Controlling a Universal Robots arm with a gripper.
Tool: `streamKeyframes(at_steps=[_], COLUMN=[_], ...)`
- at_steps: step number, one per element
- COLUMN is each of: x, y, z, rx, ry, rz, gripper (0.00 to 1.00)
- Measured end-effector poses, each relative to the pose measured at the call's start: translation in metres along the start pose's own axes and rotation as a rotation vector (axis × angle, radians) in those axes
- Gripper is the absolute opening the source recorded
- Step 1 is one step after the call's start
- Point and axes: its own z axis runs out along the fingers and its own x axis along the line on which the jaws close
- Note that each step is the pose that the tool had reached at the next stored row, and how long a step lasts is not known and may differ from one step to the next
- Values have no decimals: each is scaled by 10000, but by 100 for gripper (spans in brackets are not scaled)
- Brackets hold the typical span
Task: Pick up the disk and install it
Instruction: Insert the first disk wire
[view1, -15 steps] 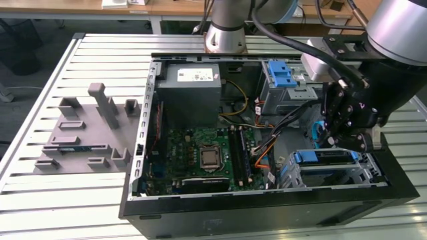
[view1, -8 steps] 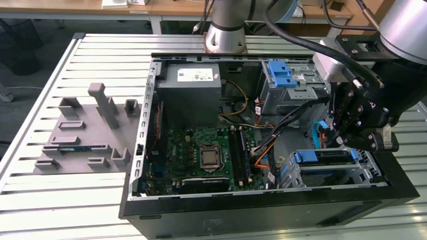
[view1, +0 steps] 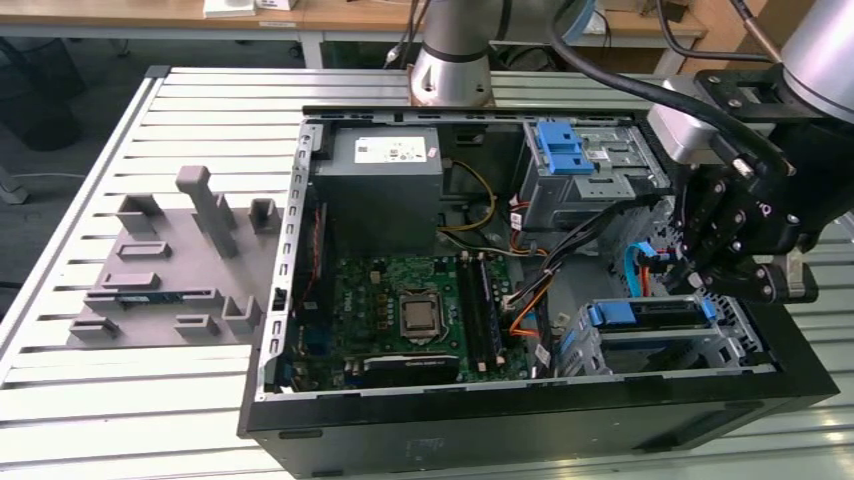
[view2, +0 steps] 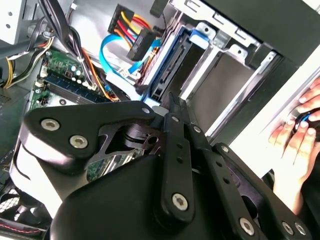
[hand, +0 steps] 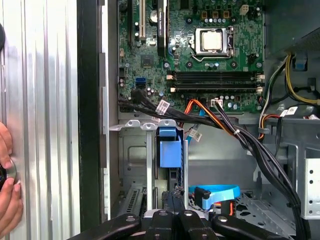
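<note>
The disk (view1: 650, 315), a flat drive in a blue plastic carrier, stands on edge in the metal drive cage (view1: 727, 350) at the near corner of the open computer case, on the exterior view's right. In both wrist views its blue frame (hand: 169, 150) (view2: 167, 60) sits between the cage walls. My gripper (view1: 697, 282) hangs just above the cage. Its black fingers (view2: 175, 107) are shut together, and their tips (hand: 174, 196) rest at the disk's outer edge without closing around it.
Black, orange and blue cables (hand: 235, 132) run beside the cage. The motherboard (view1: 407, 310) lies mid-case, with a grey power-supply box (view1: 380, 165) and a blue-latched bay (view1: 567, 150) behind it. A grey fixture plate (view1: 174, 270) sits on the exterior view's left. A person's two hands hold a black device by the slatted table.
</note>
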Motion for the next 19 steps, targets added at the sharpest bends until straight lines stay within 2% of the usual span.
streamKeyframes(at_steps=[8,19], x=[-2,-26], y=[-78,-142], z=[1,2], rx=[0,0], ry=[1,-1], rz=[0,0], gripper=[11,11])
